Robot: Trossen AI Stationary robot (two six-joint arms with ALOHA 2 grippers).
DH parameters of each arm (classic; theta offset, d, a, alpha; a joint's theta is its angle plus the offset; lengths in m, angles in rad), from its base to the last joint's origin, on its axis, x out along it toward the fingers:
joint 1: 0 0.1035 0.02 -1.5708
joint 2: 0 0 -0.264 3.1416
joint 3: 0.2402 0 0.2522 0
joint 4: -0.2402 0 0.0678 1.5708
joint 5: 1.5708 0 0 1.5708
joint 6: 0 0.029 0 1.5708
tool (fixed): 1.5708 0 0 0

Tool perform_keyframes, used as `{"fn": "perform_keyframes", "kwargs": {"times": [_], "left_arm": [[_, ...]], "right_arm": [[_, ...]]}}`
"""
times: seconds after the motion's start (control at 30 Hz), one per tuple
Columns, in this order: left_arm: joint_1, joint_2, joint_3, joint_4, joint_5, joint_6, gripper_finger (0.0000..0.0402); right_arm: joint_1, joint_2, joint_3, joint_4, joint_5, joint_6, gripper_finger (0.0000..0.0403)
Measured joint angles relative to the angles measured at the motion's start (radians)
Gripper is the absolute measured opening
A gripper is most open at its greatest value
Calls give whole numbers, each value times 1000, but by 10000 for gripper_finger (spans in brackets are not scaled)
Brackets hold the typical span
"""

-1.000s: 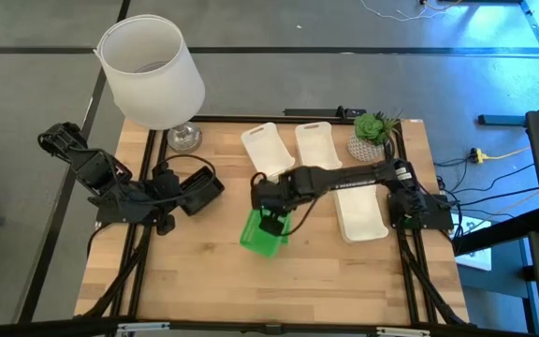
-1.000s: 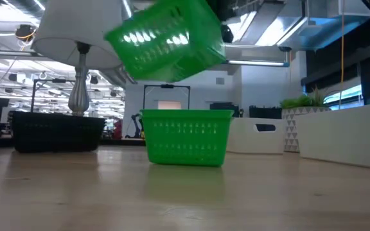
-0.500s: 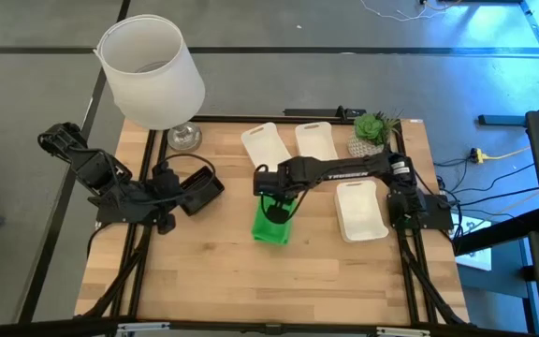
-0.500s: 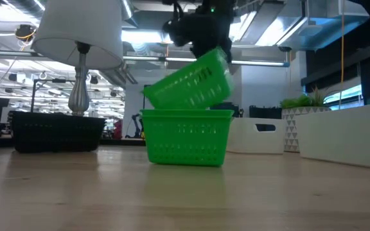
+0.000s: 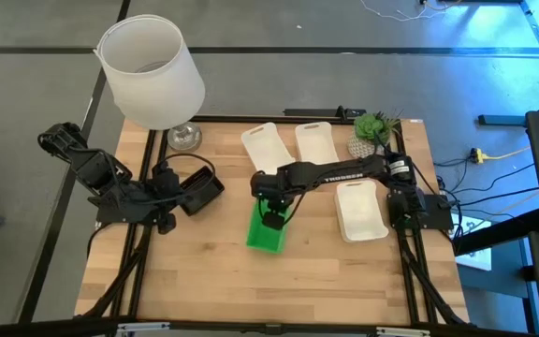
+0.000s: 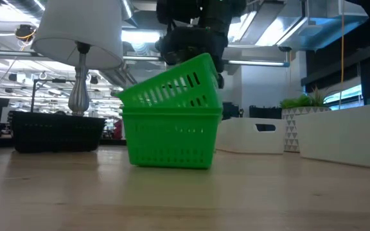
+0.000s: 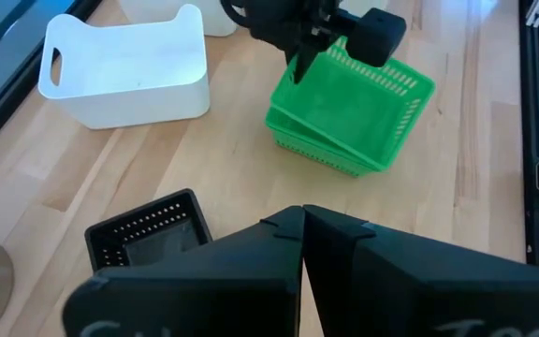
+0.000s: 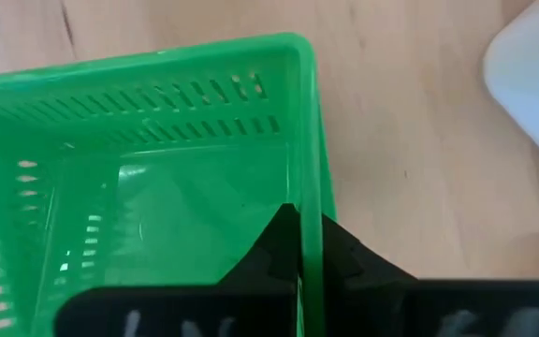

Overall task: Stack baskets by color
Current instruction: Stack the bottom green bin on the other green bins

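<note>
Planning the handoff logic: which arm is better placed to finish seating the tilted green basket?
Right. Its gripper is shut on the upper green basket, tilted into the lower one. The left gripper rests by the black basket.

left end effector [image 7: 302,229]: fingers closed together, over table [image 7: 204,159]
right end effector [image 7: 299,58]: pinching rim of tilted green basket [image 7: 368,94], which sits in second green basket [image 7: 321,150]
white basket [image 7: 124,65]: apart, empty
black basket [image 7: 148,229]: nearest, partly hidden

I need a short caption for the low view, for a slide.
Right gripper lowers a tilted green basket into another green basket.
</note>
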Motion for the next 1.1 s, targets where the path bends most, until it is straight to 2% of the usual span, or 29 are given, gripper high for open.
{"fn": "perform_keyframes", "kwargs": {"times": [0.23,0.47,0.67,0.8,0.97,1.1], "left_arm": [[0,0,0,0,-2,0,0],[0,0,0,0,-1,-3,0],[0,0,0,0,-1,-1,0],[0,0,0,0,-1,0,0],[0,0,0,0,0,0,0],[0,0,0,0,0,0,0]], "right_arm": [[-6,0,-9,12,-12,5,27],[-19,0,0,80,-139,31,48],[-26,1,49,35,-225,43,48],[-26,0,93,17,-224,29,46],[-25,0,100,13,-224,5,9],[-25,0,100,18,-197,-69,5]]}}
